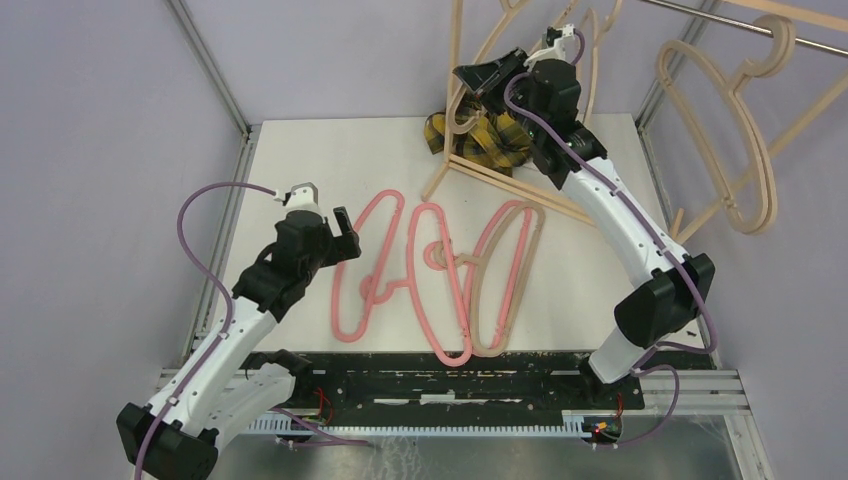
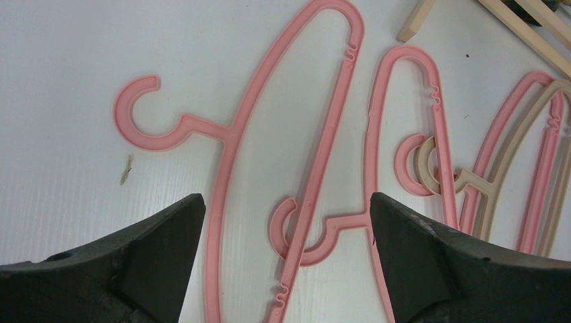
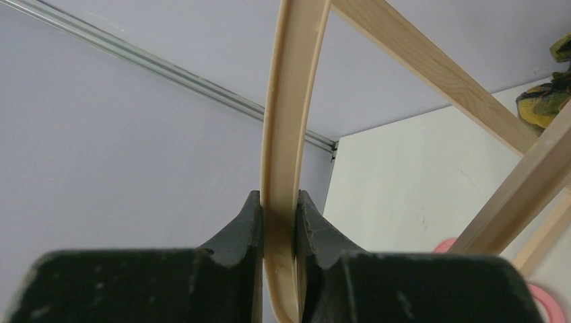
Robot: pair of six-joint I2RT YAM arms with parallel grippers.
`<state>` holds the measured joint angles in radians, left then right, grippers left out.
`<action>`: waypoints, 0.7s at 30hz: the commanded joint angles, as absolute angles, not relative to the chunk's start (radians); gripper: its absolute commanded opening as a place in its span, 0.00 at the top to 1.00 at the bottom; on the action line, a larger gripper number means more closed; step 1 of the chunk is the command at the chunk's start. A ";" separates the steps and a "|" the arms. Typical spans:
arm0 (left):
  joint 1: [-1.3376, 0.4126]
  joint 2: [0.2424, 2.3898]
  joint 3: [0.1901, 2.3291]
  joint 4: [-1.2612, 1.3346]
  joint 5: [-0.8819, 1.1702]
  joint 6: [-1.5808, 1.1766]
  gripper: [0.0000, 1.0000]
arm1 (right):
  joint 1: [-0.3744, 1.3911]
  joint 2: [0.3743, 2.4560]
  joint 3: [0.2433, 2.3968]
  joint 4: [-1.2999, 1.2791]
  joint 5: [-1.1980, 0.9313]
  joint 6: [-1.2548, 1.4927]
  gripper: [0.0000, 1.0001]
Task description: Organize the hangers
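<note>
Three pink hangers lie side by side on the white table: a left one [image 1: 362, 268] [image 2: 229, 155], a middle one [image 1: 440, 300] [image 2: 374, 134] and a right one [image 1: 520, 262] [image 2: 535, 168]. A tan hanger [image 1: 495, 300] [image 2: 505, 151] lies on top of the right one. My left gripper [image 1: 345, 238] [image 2: 286, 222] is open and empty, well above the left pink hanger where the middle one's hook crosses it. My right gripper [image 1: 482, 78] [image 3: 278, 208] is raised at the back, shut on a tan hanger [image 1: 462, 122] [image 3: 286, 121] beside the rack.
The wooden rack frame [image 1: 500, 180] [image 3: 431, 60] stands at the back right, with its metal rail [image 1: 740, 25] carrying a tan hanger [image 1: 745, 150]. A yellow-black plaid cloth [image 1: 485, 140] [image 3: 549, 101] lies under the rack. Purple walls close in the table.
</note>
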<state>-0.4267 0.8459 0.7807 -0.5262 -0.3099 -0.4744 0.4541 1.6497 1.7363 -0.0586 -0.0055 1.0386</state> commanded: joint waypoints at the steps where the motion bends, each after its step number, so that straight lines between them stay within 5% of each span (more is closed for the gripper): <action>1: -0.422 0.854 0.798 -0.492 -0.316 -0.455 0.01 | 0.397 1.615 1.698 0.043 -0.035 1.110 0.99; 21: -0.423 0.869 0.779 -0.481 -0.304 -0.472 0.01 | 0.345 1.427 1.568 -0.141 0.147 0.963 0.99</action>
